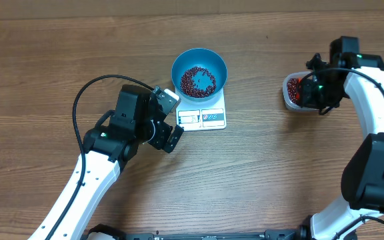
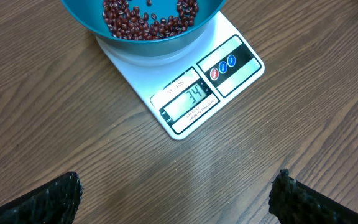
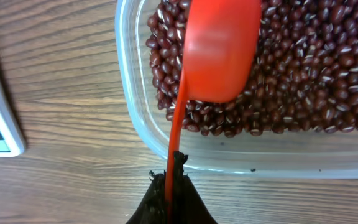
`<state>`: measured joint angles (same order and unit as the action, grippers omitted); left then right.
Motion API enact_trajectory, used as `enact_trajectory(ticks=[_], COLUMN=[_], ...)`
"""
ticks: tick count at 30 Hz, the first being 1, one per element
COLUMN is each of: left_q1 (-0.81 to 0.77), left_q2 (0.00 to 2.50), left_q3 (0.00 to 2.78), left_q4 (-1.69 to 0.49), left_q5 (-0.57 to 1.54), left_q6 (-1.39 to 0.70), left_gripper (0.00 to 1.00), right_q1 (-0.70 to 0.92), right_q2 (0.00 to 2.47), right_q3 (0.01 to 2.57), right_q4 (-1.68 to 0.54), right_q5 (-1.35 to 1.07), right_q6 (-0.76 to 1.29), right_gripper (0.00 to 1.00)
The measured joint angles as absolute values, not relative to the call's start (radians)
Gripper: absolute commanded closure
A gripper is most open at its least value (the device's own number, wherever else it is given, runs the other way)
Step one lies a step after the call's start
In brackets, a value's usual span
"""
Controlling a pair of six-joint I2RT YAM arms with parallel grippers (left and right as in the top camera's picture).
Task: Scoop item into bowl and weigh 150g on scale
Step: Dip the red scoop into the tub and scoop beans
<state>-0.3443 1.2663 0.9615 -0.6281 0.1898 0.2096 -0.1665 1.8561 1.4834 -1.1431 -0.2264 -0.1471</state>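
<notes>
The blue bowl [image 1: 179, 61] sits centred on the scale [image 1: 205, 119] so each added load registers. A layer of beans [image 1: 198, 81] lies in it, and the two-digit reading looks well short of target. The right end effector [image 3: 169, 186], clamped on the red scoop [image 3: 219, 50] by its handle, holds the cup low over the clear tub [image 3: 129, 118] of beans, likely to gather more. The left end effector [image 1: 171, 120], jaws wide apart and empty, hovers above the worktop [image 1: 45, 67] just beside the scale, its camera facing the display.
</notes>
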Motion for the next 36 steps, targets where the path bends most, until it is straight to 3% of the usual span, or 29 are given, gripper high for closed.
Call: enact_trajectory(ticks=[16,36], left_q1=[-0.344,-0.344], left_q2=[1.266,1.266], left_q3=[0.962,0.962], left_q4=[-0.628,-0.628], left_q5=[0.190,0.190], left_q6=[0.210,0.210], left_gripper=[0.00,0.00], right_q1=[-0.356,-0.366], right_q2=[1.856,1.856], right_q3=[1.419,1.314], right_q4=[-1.126,-1.009], right_q5=[-0.470,-0.702], right_q6=[-0.158,-0.126], right_gripper=[0.96,0.96])
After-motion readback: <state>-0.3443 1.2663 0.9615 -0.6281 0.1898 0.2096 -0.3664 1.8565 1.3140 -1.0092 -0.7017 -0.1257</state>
